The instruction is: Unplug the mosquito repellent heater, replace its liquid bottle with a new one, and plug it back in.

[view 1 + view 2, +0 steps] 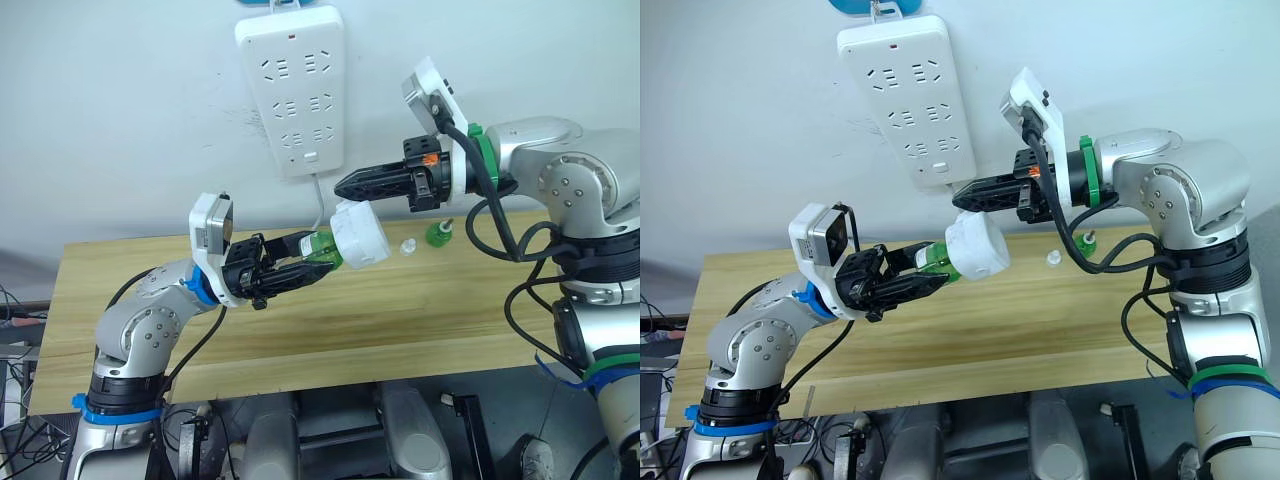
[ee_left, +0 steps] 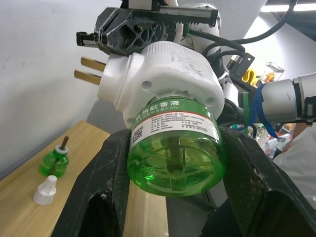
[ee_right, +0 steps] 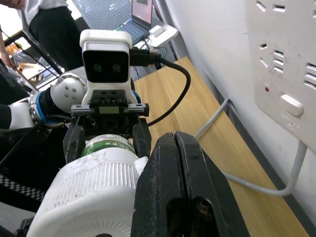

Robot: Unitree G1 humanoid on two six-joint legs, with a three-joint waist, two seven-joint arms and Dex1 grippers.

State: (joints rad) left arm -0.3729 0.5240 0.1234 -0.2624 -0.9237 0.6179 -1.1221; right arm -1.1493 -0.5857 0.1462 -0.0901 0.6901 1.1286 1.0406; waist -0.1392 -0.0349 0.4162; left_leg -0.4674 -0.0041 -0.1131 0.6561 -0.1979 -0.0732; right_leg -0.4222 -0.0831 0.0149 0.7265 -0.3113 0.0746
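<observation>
Left eye view gives us a white power strip (image 1: 292, 88) on the wall above the wooden table (image 1: 420, 310), where a loose whitish cap (image 1: 407, 247) lies just beside a capless green bottle (image 1: 438, 234) standing upright, well apart from the arms. Held above the table, our left gripper (image 1: 300, 272) clamps the green bottle (image 2: 175, 148) (label printed, liquid inside) seated in the mosquito repellent heater (image 1: 360, 236). Our right gripper (image 1: 345, 186), fingers pressed together, rests against the white rounded heater, whose two brass prongs point clear.
</observation>
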